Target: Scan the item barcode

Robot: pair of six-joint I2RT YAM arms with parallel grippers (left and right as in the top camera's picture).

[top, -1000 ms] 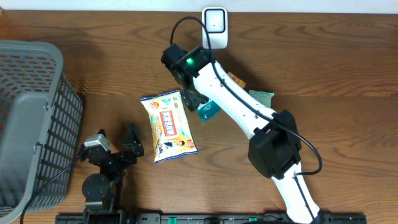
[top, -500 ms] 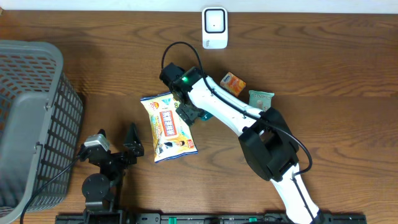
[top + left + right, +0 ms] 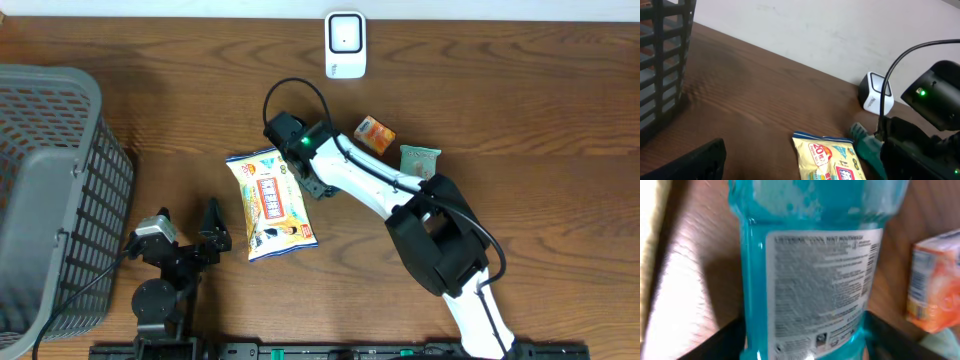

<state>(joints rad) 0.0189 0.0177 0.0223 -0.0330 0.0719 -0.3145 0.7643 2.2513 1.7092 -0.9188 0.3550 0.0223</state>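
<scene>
The clear teal plastic mouthwash bottle [image 3: 810,280], with a white printed label, lies mid-table on the wood-grain table [image 3: 520,90], just right of a glossy yellow snack pouch [image 3: 272,200]. The right gripper [image 3: 804,325] has a dark finger close on either side of the bottle; I cannot tell whether it is gripping. The left gripper [image 3: 187,225] gapes wide, holding nothing, right of a grey lattice basket [image 3: 60,90].

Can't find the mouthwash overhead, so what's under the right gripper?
The teal mouthwash bottle, label up, sits between the fingers of the right gripper. Overhead, the arm covers it.
</scene>
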